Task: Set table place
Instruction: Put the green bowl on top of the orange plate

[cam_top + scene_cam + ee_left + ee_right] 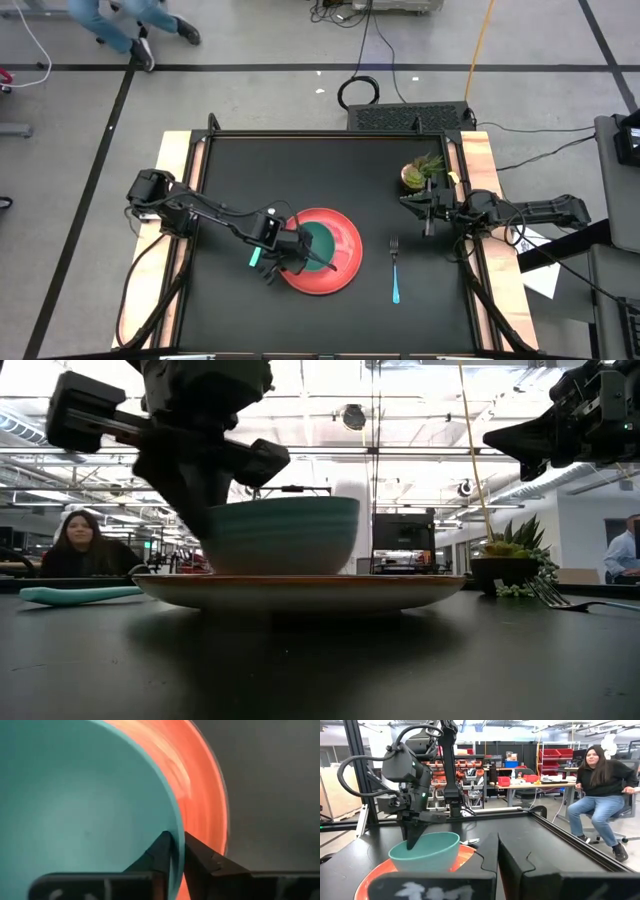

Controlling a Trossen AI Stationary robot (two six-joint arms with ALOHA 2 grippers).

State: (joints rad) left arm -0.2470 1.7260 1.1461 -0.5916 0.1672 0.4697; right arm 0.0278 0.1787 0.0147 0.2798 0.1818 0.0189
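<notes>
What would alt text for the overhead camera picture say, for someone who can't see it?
Seen from above, the left gripper straddles the rim of a teal bowl on a red plate on a black table. A fork lies right of it; the right gripper waits near a potted plant.

One plate (340, 255), one bowl (318, 243), one spoon (255, 257), one fork (395, 268) — one plant (423, 172).
</notes>
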